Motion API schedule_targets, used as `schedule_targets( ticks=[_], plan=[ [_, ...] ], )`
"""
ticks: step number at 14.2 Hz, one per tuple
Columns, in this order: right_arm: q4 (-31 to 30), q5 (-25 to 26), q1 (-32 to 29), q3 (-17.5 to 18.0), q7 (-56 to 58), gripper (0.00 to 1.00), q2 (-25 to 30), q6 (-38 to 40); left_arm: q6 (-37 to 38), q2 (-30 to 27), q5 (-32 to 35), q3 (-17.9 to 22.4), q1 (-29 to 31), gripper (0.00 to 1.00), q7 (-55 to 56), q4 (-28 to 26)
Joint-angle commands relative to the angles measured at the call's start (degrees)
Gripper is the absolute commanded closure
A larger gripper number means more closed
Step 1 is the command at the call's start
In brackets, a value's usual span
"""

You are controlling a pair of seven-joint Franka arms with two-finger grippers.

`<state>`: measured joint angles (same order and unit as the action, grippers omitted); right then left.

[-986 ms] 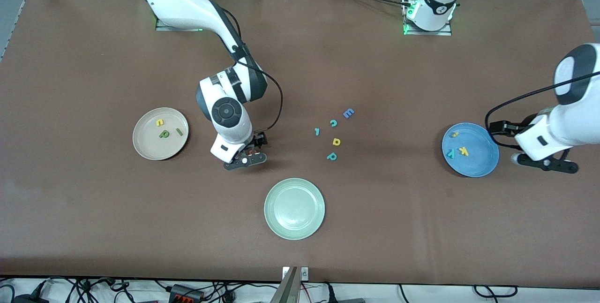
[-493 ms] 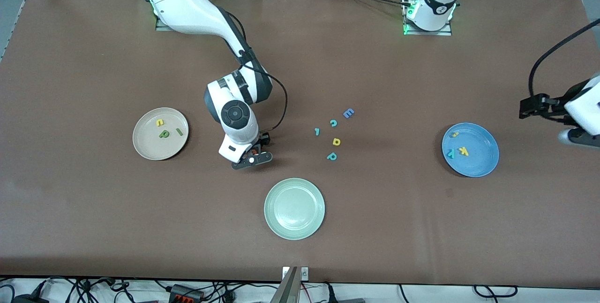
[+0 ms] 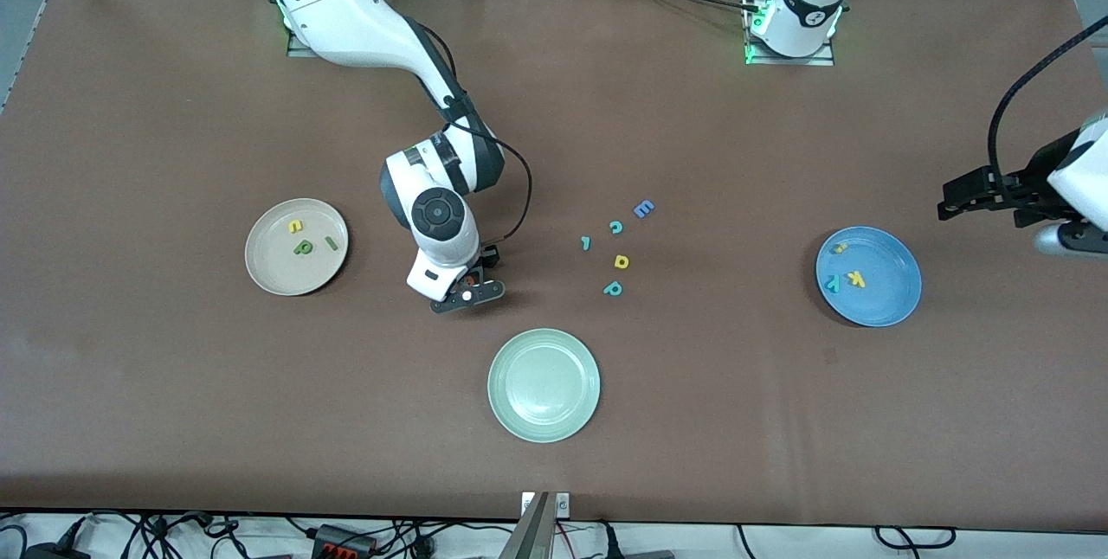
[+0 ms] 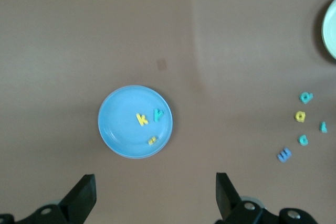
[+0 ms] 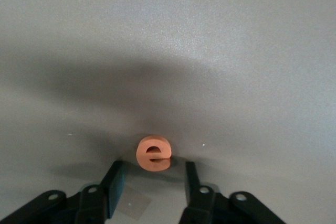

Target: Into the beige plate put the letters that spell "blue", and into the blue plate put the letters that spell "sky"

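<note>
The beige plate (image 3: 260,269) holds the yellow u (image 3: 296,227), the green b (image 3: 302,247) and the green l (image 3: 331,242). The orange e (image 5: 153,153) lies flat on the table between the beige plate and the pale green plate. My right gripper (image 3: 467,292) (image 5: 151,181) is low over it, its fingers (image 5: 113,182) on either side of the e with small gaps, touching nothing. In the blue plate (image 3: 892,308) (image 4: 118,129) lie the yellow s (image 3: 838,247), the yellow k (image 3: 857,279) and the teal y (image 3: 832,283). My left gripper (image 3: 989,210) (image 4: 155,195) hangs open and empty, high beside the blue plate.
A pale green plate (image 3: 543,384) sits empty nearer the front camera. Loose letters lie mid-table: a blue E (image 3: 643,209), a teal c (image 3: 615,228), a small teal piece (image 3: 586,242), a yellow letter (image 3: 621,261) and a teal p (image 3: 613,288).
The right gripper's fingers have drawn closer together around the orange e, and it has shifted slightly. The left arm has risen and drawn away from the blue plate toward the table's end.
</note>
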<state>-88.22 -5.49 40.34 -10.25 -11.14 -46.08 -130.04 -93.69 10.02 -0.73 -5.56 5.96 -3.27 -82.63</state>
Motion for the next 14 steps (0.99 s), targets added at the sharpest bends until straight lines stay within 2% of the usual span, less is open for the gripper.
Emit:
schedule_targets(
  ticks=[1, 3, 6, 14],
  plan=[
    [1.8, 0.0, -0.1, 0.1, 0.9, 0.57, -1.6, 0.0, -4.5, -10.3, 0.6, 7.4, -6.8, 0.00, 0.3, -11.2],
    [2.3, 0.0, -0.1, 0.1, 0.9, 0.59, -1.7, 0.0, -4.5, -10.7, 3.1, 7.8, -8.0, 0.00, 0.3, -11.8],
    [2.4, 0.1, -0.1, 0.0, 1.0, 0.59, -1.8, 0.0, -3.9, -10.7, 2.5, 6.4, -5.5, 0.00, 0.0, -13.1],
    [2.4, 0.1, -0.4, 0.0, 1.4, 0.59, -1.7, 0.0, -1.3, -10.2, 2.6, 4.4, -6.2, 0.00, 0.7, -11.0]
  ],
)
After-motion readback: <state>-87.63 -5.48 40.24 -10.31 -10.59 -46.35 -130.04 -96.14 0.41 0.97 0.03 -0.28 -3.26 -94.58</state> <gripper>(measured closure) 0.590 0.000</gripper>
